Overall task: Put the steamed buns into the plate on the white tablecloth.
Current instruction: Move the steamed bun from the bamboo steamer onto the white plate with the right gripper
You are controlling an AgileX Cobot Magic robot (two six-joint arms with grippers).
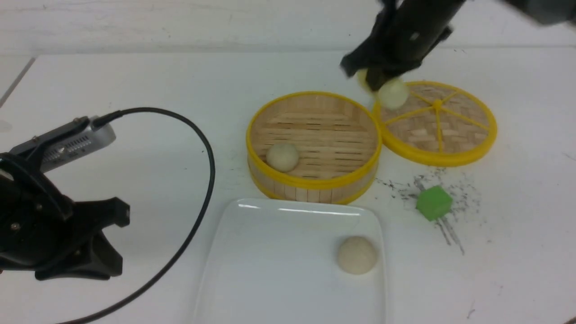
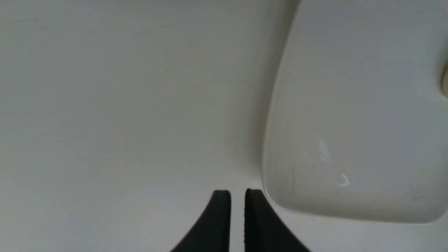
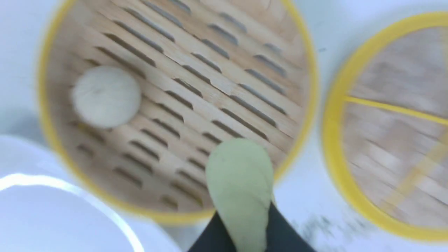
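Note:
One beige steamed bun (image 1: 357,255) lies in the white plate (image 1: 252,279) on its right side. A second beige bun (image 1: 282,157) sits in the bamboo steamer basket (image 1: 313,182); it also shows in the right wrist view (image 3: 106,96). My right gripper (image 1: 382,87) is shut on the pale yellow bun (image 1: 393,93) and holds it in the air above the gap between steamer and lid; the bun (image 3: 239,189) is squeezed between the jaws. My left gripper (image 2: 237,210) is nearly closed and empty, low over the white tablecloth (image 2: 122,122) beside the plate's corner (image 2: 280,199).
The round yellow-rimmed woven lid (image 1: 438,123) lies right of the steamer. A green cube (image 1: 434,203) sits on dark scuff marks right of the plate. A black cable (image 1: 198,216) loops over the cloth left of the plate.

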